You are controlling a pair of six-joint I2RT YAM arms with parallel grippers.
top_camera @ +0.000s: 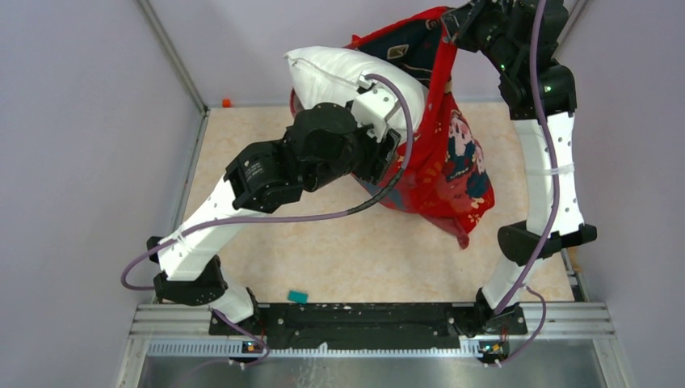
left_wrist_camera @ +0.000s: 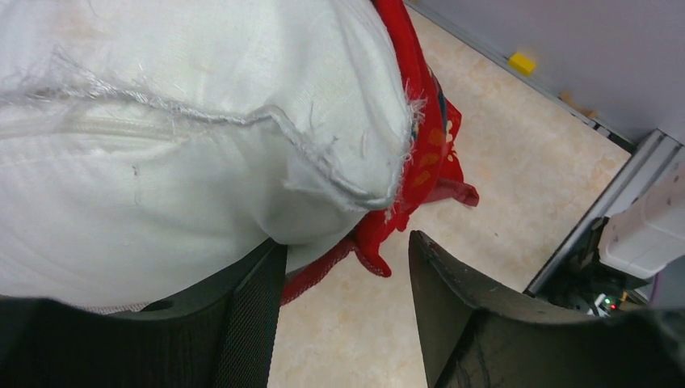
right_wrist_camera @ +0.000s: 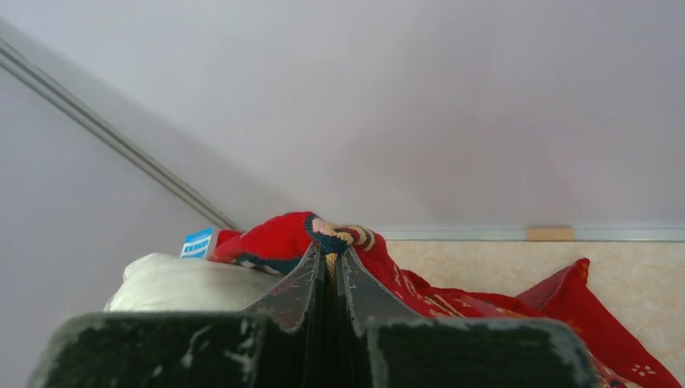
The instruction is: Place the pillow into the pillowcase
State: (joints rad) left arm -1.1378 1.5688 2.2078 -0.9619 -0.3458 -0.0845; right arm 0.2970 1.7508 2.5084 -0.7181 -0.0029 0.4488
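Observation:
The white pillow (top_camera: pixel 343 71) is held up off the table, its near end bulging out of the red pillowcase (top_camera: pixel 452 166), which hangs down around it. High at the back, my right gripper (right_wrist_camera: pixel 333 252) is shut on a bunched fold of the pillowcase (right_wrist_camera: pixel 279 236), with the pillow (right_wrist_camera: pixel 182 283) just to its left. My left gripper (left_wrist_camera: pixel 347 255) is open at the pillow's near side. The pillow is just beyond the left of its fingers (left_wrist_camera: pixel 246 315). A red hem of the pillowcase (left_wrist_camera: pixel 424 153) dangles just ahead of the jaws, not between them. In the top view the left fingers show in front of the cloth.
A small orange block (top_camera: pixel 227 103) lies at the table's far left corner, and the yellow block (left_wrist_camera: pixel 522 62) in the left wrist view is another, by the right wall. A teal block (top_camera: pixel 298 297) sits by the front rail. Grey walls close in on the left, back and right. The right arm's base (left_wrist_camera: pixel 646 230) stands nearby.

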